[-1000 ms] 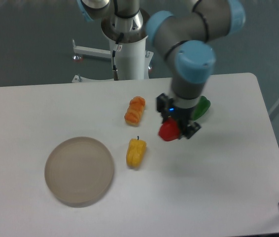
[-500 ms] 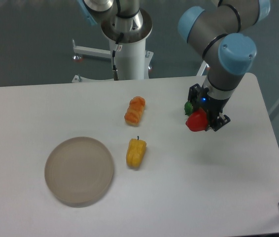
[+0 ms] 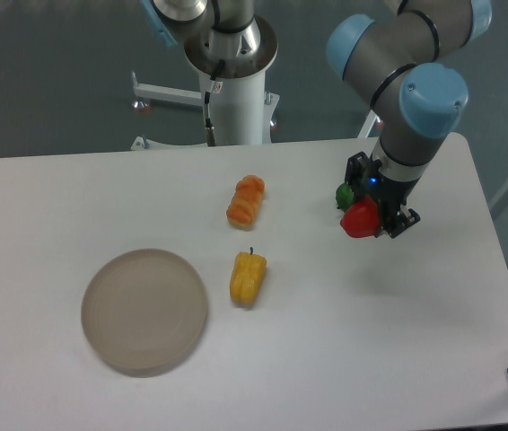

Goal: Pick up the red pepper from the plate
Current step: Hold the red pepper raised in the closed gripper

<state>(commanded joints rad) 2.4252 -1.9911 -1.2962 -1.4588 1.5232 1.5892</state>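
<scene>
Camera view, fixed, overlooking the tabletop (image 3: 344, 359). Claw (image 3: 372, 218) is closed on the red pepper (image 3: 359, 219), holding it above the tabletop surface, well apart from the plate (image 3: 144, 312). A green item (image 3: 344, 194) sits just behind and to the left of the claw, partly hidden by it. Orange croissant (image 3: 246, 200) lies well to the claw's left; yellow pepper (image 3: 247, 277) lies left of and nearer the camera than the claw. Plate lies farthest left, near the front edge.
</scene>
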